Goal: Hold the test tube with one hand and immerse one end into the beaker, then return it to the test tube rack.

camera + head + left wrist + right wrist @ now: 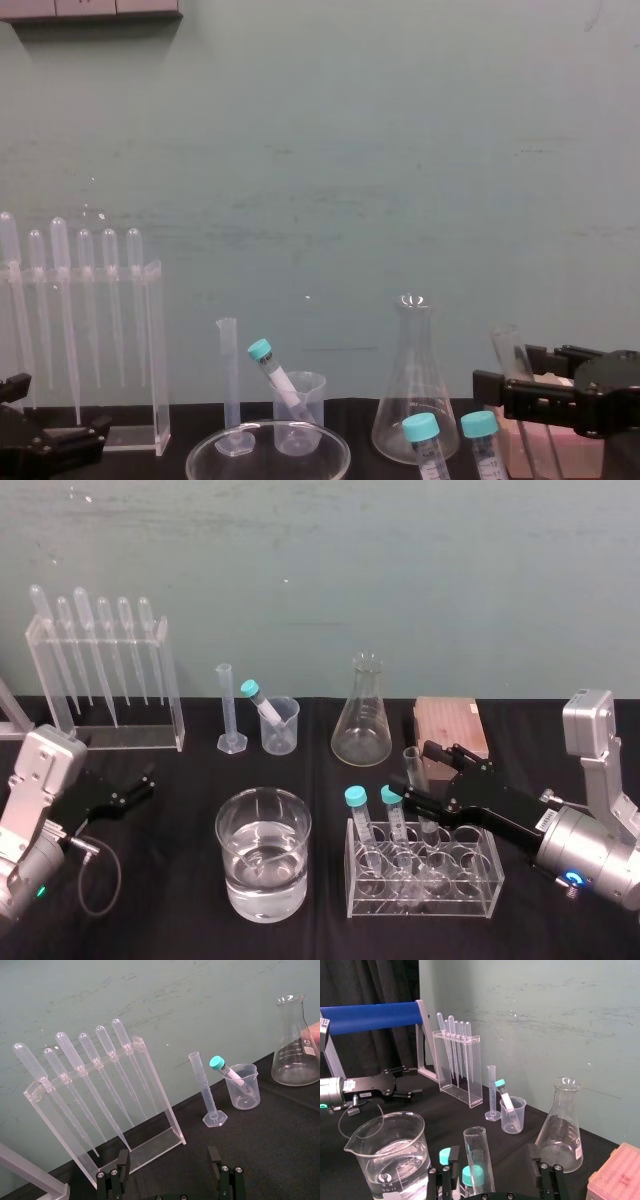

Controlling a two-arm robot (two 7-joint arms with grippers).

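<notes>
As the head view looks down, a black bench [170, 920] runs back to a scuffed teal wall [400, 560]. The test tube [413, 763] stands in the test tube rack [488, 885], and the right claw [412, 772] reaches in from the right with its fingers spread to either side of it. A small cup sits farther back, just beside the measuring cylinder [226, 708], with a teal-capped tube [262, 702] leaning inside. The left claw [148, 778] hangs low at the bench's left.

The left wrist view shows that claw's fingers apart, facing the pipette stand [165, 1110].

In the right wrist view the test tube rises between the parted fingers, nearer one of them, with a gap on each side.

From the chest view the test tube stands at the right, with the claw's fingers level with its upper part.
</notes>
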